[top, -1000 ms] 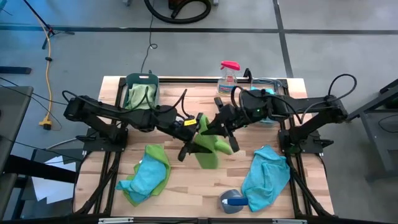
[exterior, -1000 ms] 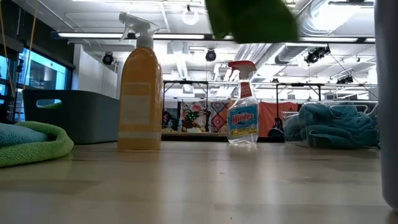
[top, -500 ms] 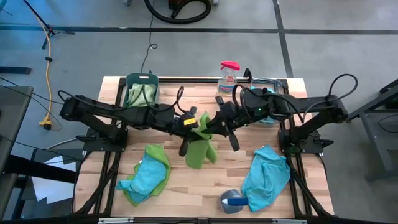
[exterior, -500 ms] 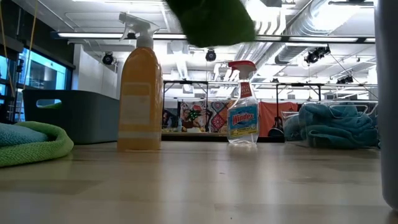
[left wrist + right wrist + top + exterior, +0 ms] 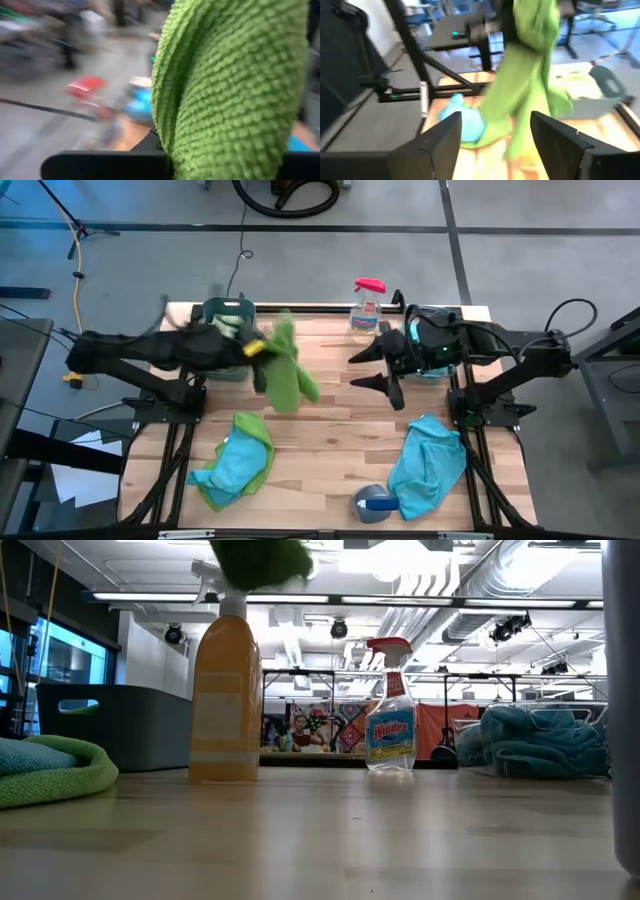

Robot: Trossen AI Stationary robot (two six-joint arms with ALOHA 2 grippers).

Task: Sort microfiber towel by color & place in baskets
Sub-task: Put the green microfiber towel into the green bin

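From the high view, a green towel is being held up over the bench by the left end effector, which is pressed together on the cloth's upper edge, just beside the dark teal basket at the far left. Green cloth is already lying in that basket. The right end effector is being held with its fingers spread and nothing between them, near the clear basket at the far right. 2 more heaps are lying on the near half: a blue and green pile to the left and a blue towel to the right.

In the low view, only a green blur of the hanging towel is being shown above an orange spray bottle.

In the left wrist view, the towel's looped weave is filling most of the right half of the picture, draped over the fingers.

In the right wrist view, the towel is being seen dangling in long folds beyond the 2 spread fingers.

The cloth is judged light, limp and grippy, not fragile; it is best pinched at a bunched edge or corner, since it is likely to swing and trail when carried.
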